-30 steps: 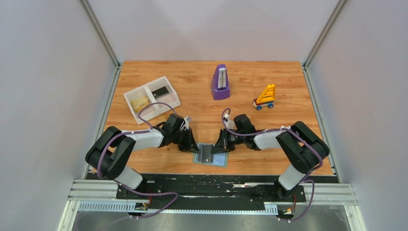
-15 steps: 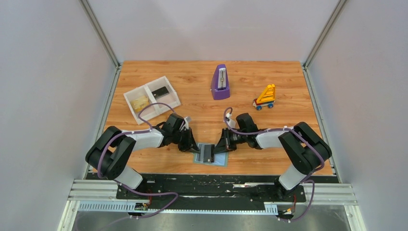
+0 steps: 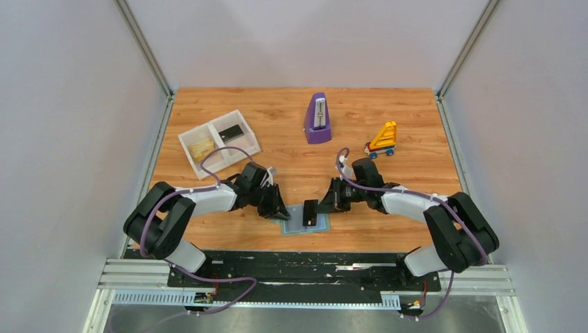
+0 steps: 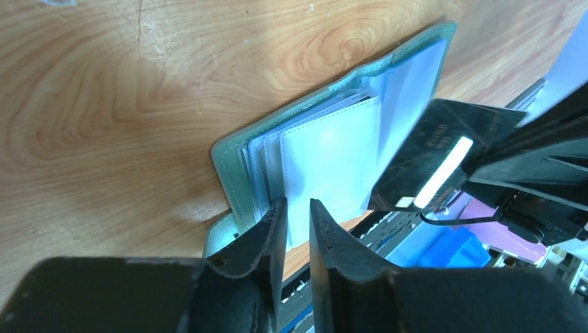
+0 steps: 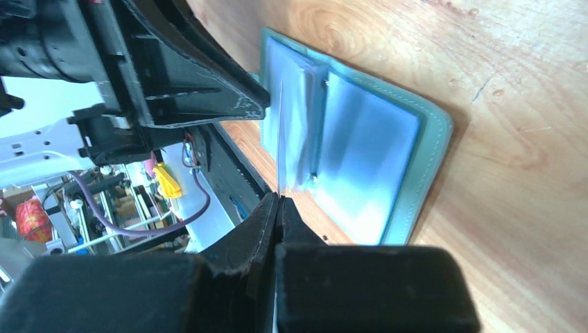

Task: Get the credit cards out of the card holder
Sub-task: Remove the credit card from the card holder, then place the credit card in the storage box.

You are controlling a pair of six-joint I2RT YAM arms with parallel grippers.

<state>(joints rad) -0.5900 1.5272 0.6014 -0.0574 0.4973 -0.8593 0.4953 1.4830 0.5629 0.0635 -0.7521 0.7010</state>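
Evidently midway: the right end effector (image 5: 277, 201) pinches a dark card (image 4: 430, 149) just above the open holder (image 5: 433, 139), which lies at the near edge of the desk (image 3: 277, 125). The left end effector (image 4: 295, 208), slightly parted and empty, sits at its pockets. Whether more cards remain inside is unclear.

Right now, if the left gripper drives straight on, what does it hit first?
The card holder: its pale pockets sit right ahead of the left gripper, probably touching, depth unclear.
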